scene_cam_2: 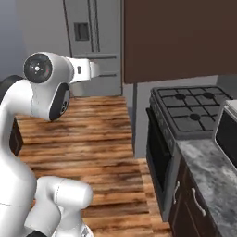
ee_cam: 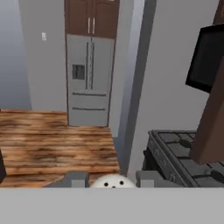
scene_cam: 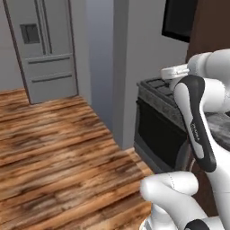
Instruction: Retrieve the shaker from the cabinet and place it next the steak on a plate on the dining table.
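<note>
An off-white round shaker (ee_cam: 112,182) with small dots on its top sits between my two grey fingertips (ee_cam: 74,179) at the bottom of the hand view. My gripper (ee_cam: 111,180) is shut on it, held high over the wooden floor and facing the fridge. My white hand (scene_cam_2: 90,69) reaches out from the raised arm (scene_cam: 197,117). A dark brown wall cabinet (scene_cam_2: 176,37) hangs above the stove to my right. The steak, the plate and the dining table are out of view.
A grey fridge (ee_cam: 89,78) stands ahead across the wooden floor (scene_cam: 58,152). To the right are a black stove (scene_cam_2: 192,109), a stone counter (scene_cam_2: 208,171) over brown drawers with silver handles, and a microwave's edge (scene_cam_2: 229,132). A black hood (ee_cam: 205,57) hangs over the stove.
</note>
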Available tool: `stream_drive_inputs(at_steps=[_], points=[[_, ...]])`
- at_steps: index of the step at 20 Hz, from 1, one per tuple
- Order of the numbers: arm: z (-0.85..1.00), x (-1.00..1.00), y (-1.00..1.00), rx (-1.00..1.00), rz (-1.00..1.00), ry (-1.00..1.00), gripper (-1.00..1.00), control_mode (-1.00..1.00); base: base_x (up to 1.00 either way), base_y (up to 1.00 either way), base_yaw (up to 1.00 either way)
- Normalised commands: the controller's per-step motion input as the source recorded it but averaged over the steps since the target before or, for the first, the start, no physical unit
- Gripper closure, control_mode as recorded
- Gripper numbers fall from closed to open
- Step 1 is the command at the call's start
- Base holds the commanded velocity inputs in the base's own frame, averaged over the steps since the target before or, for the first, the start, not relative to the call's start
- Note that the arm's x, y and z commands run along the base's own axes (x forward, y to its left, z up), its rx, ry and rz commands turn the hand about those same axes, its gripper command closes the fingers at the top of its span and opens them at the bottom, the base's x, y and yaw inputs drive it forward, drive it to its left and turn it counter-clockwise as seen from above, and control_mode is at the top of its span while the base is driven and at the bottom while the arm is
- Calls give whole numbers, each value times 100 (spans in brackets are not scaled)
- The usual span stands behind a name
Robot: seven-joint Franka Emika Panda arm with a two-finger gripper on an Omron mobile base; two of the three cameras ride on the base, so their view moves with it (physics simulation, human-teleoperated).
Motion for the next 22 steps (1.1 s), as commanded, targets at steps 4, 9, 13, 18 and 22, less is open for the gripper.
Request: stream_drive_inputs(at_steps=[4, 9, 13, 18, 22], points=[[0, 0, 0, 0, 0, 0, 100, 100, -11, 31, 75], [0, 0, 0, 0, 0, 0, 100, 100, -4, 39, 71], [0, 0, 0, 0, 0, 0, 100, 100, -2, 39, 67], [0, 0, 0, 0, 0, 0, 100, 100, -1, 38, 63], [0, 0, 0, 0, 0, 0, 100, 100, -6, 43, 56]])
